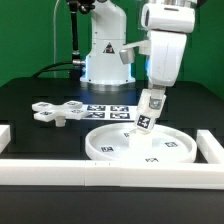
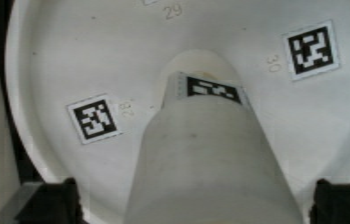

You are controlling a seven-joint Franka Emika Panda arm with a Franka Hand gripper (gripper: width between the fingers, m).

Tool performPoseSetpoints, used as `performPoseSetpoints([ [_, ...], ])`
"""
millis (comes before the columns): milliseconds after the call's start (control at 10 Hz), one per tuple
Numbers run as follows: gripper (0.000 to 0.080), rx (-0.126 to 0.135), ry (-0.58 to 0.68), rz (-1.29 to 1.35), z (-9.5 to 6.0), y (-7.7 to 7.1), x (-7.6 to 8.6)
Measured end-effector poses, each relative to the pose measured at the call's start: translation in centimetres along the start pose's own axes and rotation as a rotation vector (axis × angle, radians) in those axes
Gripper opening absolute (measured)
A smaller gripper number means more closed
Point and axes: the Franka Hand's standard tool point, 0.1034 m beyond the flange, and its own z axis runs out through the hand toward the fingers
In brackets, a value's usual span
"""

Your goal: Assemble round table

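The large rimmed round disc (image 1: 140,146) lies flat on the black table near the front rail. My gripper (image 1: 152,102) is open around the short cylindrical leg (image 1: 147,113), which is tilted over the disc's middle, its lower end just above or at the disc. In the wrist view the leg (image 2: 207,150) runs out from between my fingers (image 2: 47,202) toward the disc (image 2: 83,50), whose tags show on both sides of it. The cross-shaped base piece (image 1: 58,111) lies on the table at the exterior view's left.
The marker board (image 1: 108,110) lies flat behind the disc. White border rails run along the front (image 1: 100,170) and at both sides (image 1: 210,145). The arm's base (image 1: 105,55) stands at the back.
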Motion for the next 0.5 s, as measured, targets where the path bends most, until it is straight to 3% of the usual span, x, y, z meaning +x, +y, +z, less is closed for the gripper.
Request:
performPoseSetpoints([
  [300,0.0649,-0.002,-0.002,-0.014,0.05,0.26,-0.09],
  [400,0.0559,-0.002,-0.002,-0.014,-0.01,0.33,-0.08],
  [500,0.0559,0.0,-0.003,-0.014,0.02,0.3,-0.1],
])
